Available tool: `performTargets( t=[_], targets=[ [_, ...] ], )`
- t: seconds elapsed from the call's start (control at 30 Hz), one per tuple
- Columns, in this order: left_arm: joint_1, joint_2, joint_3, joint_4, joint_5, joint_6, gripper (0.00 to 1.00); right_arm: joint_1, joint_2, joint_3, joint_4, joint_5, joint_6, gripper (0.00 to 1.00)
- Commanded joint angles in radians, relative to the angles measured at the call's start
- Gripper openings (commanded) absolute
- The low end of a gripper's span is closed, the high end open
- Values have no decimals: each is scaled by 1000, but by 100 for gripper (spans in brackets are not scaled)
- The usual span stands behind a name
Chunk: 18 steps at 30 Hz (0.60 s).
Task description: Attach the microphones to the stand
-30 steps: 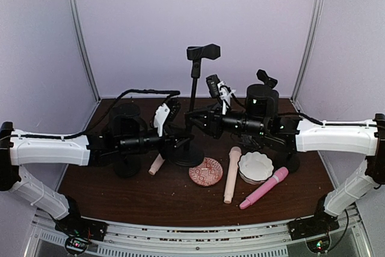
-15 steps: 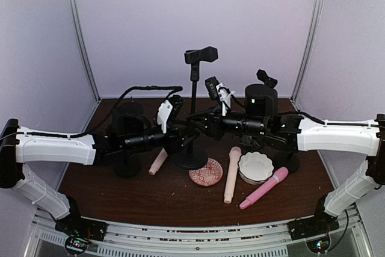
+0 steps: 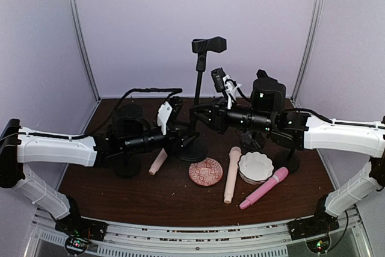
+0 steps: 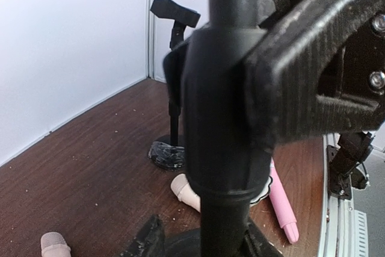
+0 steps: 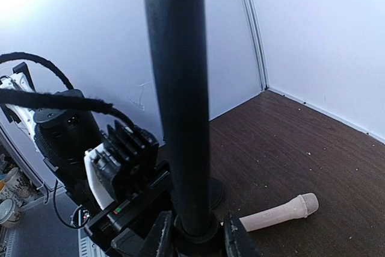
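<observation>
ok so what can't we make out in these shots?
Black metal microphone stand: base partly hidden by the left claw, top view; blurred close-up, clip cut off by top edge, left wrist view.
Peach-cream plastic microphone: far end under the left arm, top view.
Second black stand: pole behind the right arm, top view.
Right claw: only fingertips show, bottom edge, right wrist view.

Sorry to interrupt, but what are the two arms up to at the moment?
Both arms are holding the middle stand. The left gripper is closed on its pole low down, and the right gripper grips it higher up. Its clip is empty. All three microphones lie on the table: the left peach microphone, the middle peach microphone and the pink microphone.
</observation>
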Motion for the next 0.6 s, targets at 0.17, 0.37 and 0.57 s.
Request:
performTargets(
  t=[0.17,0.37,0.57],
  targets=[
    [1,-5,-6,111,89,26,0,-18,-4,84,27,-121,-36,0],
    [23,-27,-4,155,299,-14,0,-162,41,91,121,-563,61,0],
    [31,-41,-16,189,352,-50,0,-260,73,149,-4,-631,47,32]
  ],
)
